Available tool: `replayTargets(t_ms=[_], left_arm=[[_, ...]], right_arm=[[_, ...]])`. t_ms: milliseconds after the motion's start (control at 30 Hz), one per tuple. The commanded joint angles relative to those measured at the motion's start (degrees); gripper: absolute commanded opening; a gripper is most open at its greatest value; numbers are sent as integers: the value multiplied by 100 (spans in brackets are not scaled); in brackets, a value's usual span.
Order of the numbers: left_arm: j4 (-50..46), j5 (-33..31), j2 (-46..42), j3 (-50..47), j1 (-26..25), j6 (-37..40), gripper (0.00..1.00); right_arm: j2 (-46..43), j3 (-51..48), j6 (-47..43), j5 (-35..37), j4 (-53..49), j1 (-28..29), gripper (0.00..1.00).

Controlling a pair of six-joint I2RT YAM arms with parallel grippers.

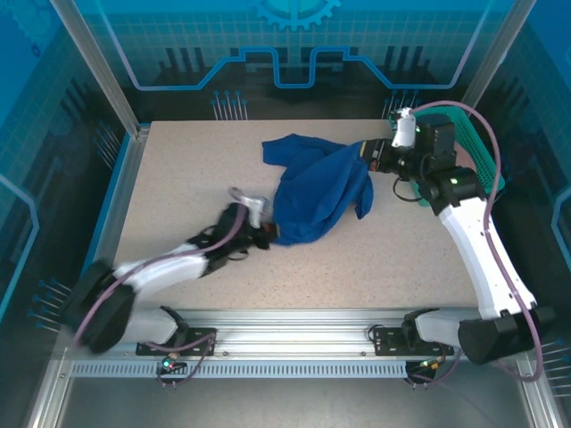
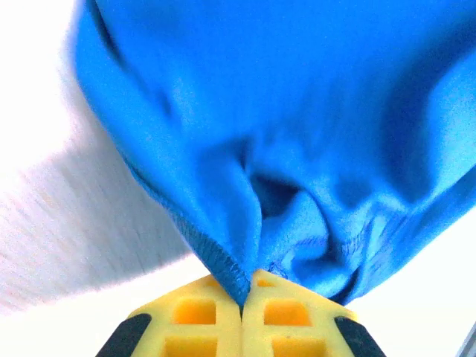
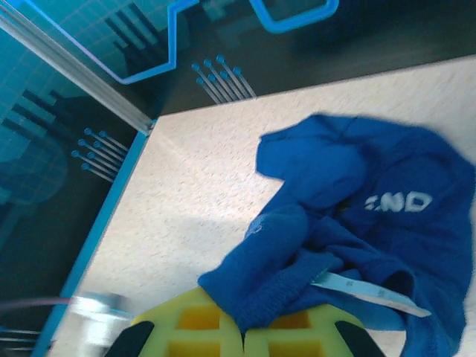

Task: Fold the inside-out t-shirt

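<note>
Lettering [image 3: 398, 202] and a white label [image 3: 368, 288] on the t-shirt [image 1: 317, 192] show from the right wrist; the left wrist gives plain blue cloth. Left gripper [image 2: 242, 290] and right gripper [image 3: 244, 331] are each clamped on it, the cloth hanging between them above the surface [image 1: 196, 178]; a green basket [image 1: 489, 165] sits behind the right gripper.

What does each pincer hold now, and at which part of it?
Both hold the blue t-shirt. The left pincer is shut on a stitched hem edge; the right pincer is shut on a bunched fold beside the white label.
</note>
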Motion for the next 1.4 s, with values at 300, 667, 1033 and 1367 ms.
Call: replayTargets(t_ms=[300,667,1033,1367], left_arm=[[-1698,-1624,-2320,2332,450,941,0],[-2329,-2572,-994,3528,950,1482,0],[-2406,-1027,1228,7355,2378,1281,0],[-2794,-653,295,7298,2377,1408,0]], right_arm=[[-1614,154,-416,466,130,59,0],[-1577,133,-426,1532,40,61,0],[1395,3639,-487,1115,1673,-207,0],[1899,5512,-643,465,182,-189,0]])
